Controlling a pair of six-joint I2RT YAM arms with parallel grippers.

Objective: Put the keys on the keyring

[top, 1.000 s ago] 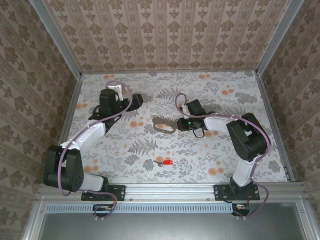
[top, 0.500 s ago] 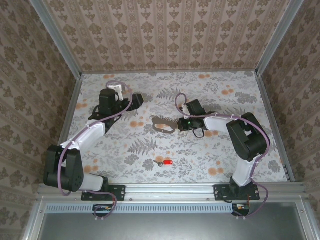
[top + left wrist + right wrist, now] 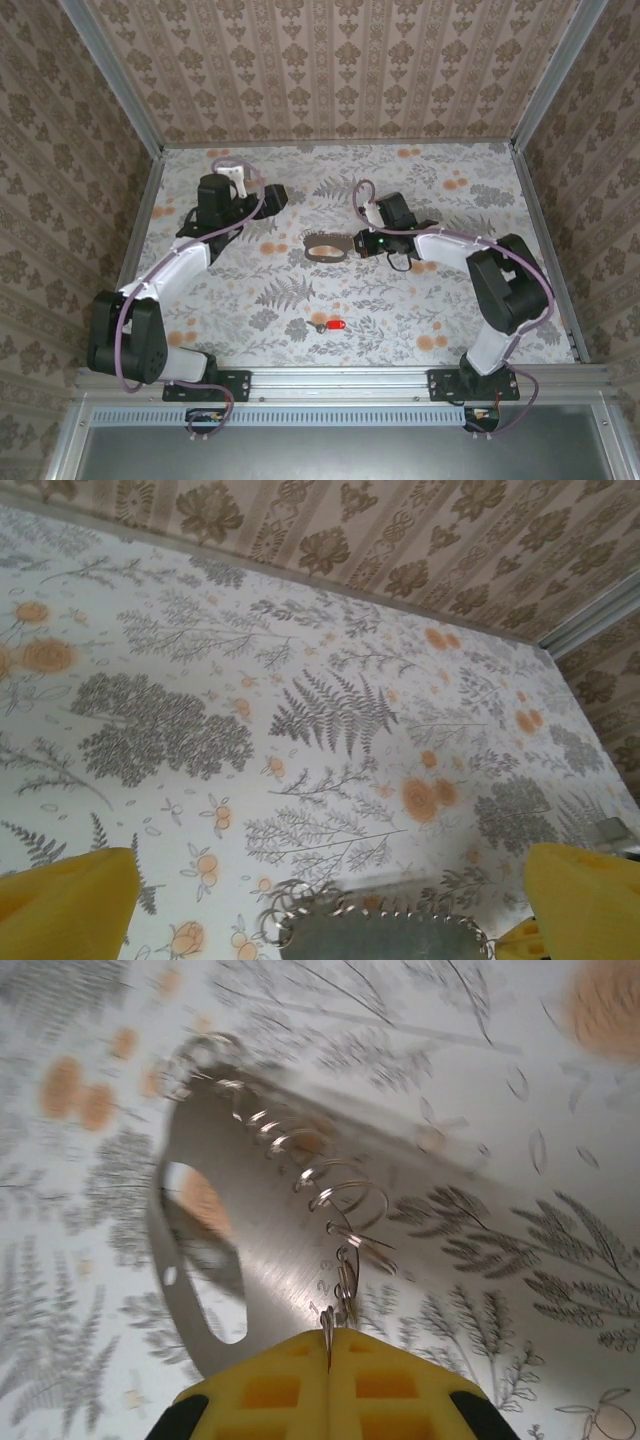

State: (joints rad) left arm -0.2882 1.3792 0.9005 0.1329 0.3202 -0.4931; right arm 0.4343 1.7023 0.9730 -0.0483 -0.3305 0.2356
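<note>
Brown damask wallpaper (image 3: 330,70) closes the cell on three sides, and below it the floral-printed bench (image 3: 440,300) spreads across your top view. Your left arm (image 3: 175,268) runs up the left side of that frame, with the left end effector (image 3: 277,198) at the upper left of the bench. On its wrist camera the two yellow fingers (image 3: 70,905) sit in the lower corners, spread wide, holding nothing.

Your right arm (image 3: 500,290) bends in from the right edge, and the right end effector (image 3: 353,243) sits near the middle of the frame. On its wrist view the yellow pads (image 3: 270,1400) at the bottom edge are pressed together. They pinch the end of a thin silver wire coil (image 3: 347,1275) that runs along one edge of the oval grey-brown metal keyring (image 3: 270,1260). From above, the keyring is at frame centre, right at that end effector's tip. You cannot tell whether it is clear of the bench.

The tiny red-headed key (image 3: 335,326) with its short silver blade lies on the bench at lower centre, well apart from the keyring and both end effectors.
</note>
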